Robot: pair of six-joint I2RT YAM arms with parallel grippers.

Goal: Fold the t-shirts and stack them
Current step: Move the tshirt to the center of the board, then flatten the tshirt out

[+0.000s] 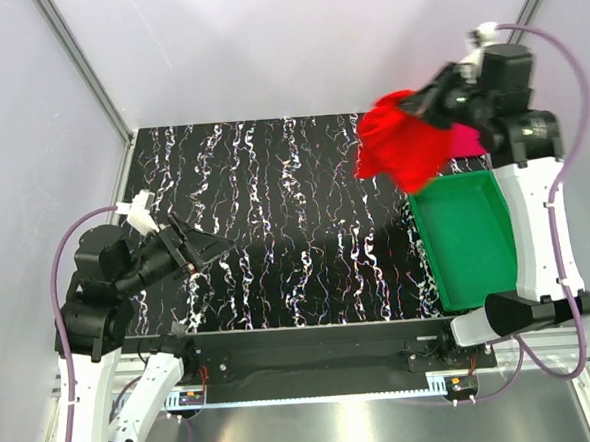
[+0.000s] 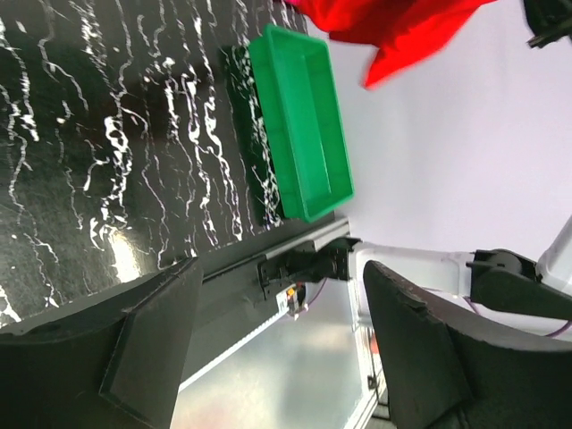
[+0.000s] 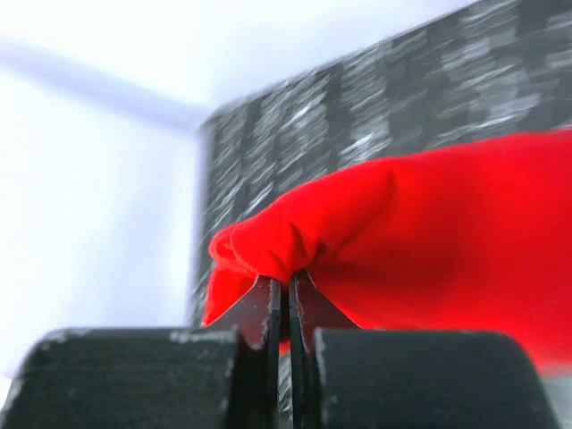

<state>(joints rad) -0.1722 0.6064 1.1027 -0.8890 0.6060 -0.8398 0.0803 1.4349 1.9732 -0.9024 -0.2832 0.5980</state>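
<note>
While R gripper (image 3: 288, 293) pinches, red tee (image 1: 403, 146) seems crumpled.

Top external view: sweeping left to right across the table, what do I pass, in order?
left tool, open → red t-shirt, lifted off the table → green tray

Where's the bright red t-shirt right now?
Top view, far right: the bright red t-shirt hangs bunched in the air from the shut right gripper, over the green tray's far end.
</note>
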